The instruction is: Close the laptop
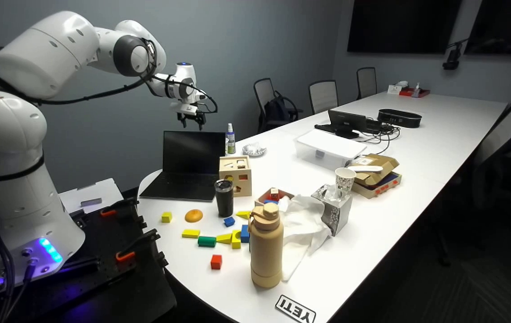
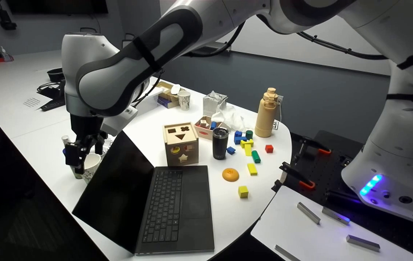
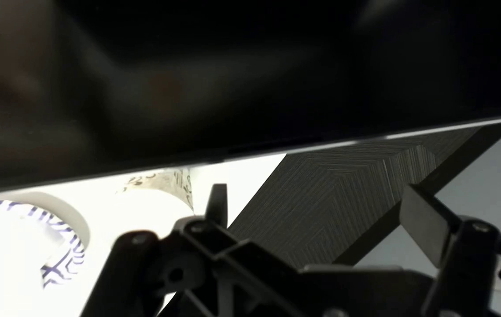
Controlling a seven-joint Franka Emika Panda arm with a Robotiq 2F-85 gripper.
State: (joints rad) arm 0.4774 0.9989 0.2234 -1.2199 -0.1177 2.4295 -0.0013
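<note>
The black laptop stands open on the white table, its dark screen (image 1: 195, 152) raised and its keyboard base (image 2: 177, 210) flat. The screen (image 2: 119, 195) leans back, away from the robot's base. In the wrist view the glossy screen (image 3: 233, 79) fills the upper part, its top edge crossing the middle. My gripper (image 1: 192, 124) is above the screen's top edge in an exterior view. In an exterior view the gripper (image 2: 89, 159) is beyond that edge, on the screen's back side. The gripper (image 3: 321, 211) is open, with nothing between its fingers. It appears apart from the laptop.
A paper cup (image 2: 92, 165), a spray bottle (image 1: 231, 139) and a patterned bowl (image 1: 254, 149) stand behind the screen. A wooden shape-sorter box (image 2: 181, 145) and a black tumbler (image 2: 220, 143) stand beside the laptop. Loose blocks and a tan bottle (image 1: 266, 251) are farther along the table.
</note>
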